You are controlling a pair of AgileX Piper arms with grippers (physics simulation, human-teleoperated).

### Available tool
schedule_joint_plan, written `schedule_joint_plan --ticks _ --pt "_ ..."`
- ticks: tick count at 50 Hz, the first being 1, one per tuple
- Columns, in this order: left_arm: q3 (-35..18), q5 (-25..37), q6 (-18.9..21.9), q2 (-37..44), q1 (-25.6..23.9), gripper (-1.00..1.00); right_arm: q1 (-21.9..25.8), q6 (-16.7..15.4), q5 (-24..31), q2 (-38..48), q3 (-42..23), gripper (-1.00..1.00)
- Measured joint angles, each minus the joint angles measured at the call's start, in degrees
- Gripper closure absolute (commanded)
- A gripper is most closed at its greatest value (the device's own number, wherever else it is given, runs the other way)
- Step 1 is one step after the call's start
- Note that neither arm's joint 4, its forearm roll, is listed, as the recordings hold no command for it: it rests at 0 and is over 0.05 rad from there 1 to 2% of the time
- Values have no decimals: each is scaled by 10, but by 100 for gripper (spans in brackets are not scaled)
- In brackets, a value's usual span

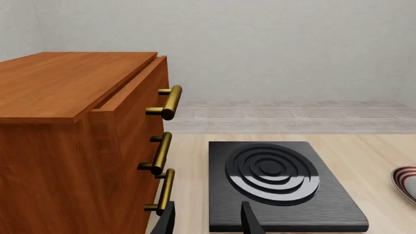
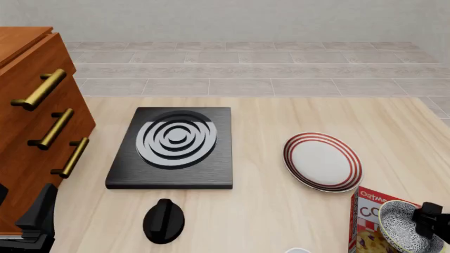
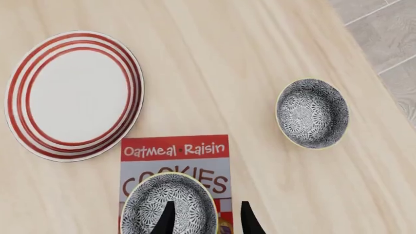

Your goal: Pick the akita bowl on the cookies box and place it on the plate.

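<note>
The akita bowl (image 3: 151,201) (image 2: 399,225), speckled black and white, sits on the red cookies box (image 3: 175,151) (image 2: 365,210) at the table's near right corner. My right gripper (image 3: 206,219) (image 2: 426,218) is open and still above the bowl's rim. The plate (image 3: 133,73) (image 2: 290,153), white with red rings, lies bare just beyond the box, and its edge (image 1: 406,178) also shows in the left wrist view. My left gripper (image 1: 206,222) (image 2: 42,208) is open and holds nothing, low at the near left beside the cabinet.
A wooden cabinet (image 2: 28,121) (image 1: 58,122) with brass handles stands at the left. A black stove (image 2: 176,145) (image 1: 279,180) with white rings lies mid-table, and a black knob (image 2: 164,221) sits in front of it. A second speckled bowl (image 3: 312,113) rests on the table beside the box.
</note>
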Motion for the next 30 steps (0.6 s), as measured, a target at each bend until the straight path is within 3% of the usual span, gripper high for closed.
schedule_joint_plan --ticks 30 --pt "0 0 0 0 0 -100 8 6 -29 24 33 -100"
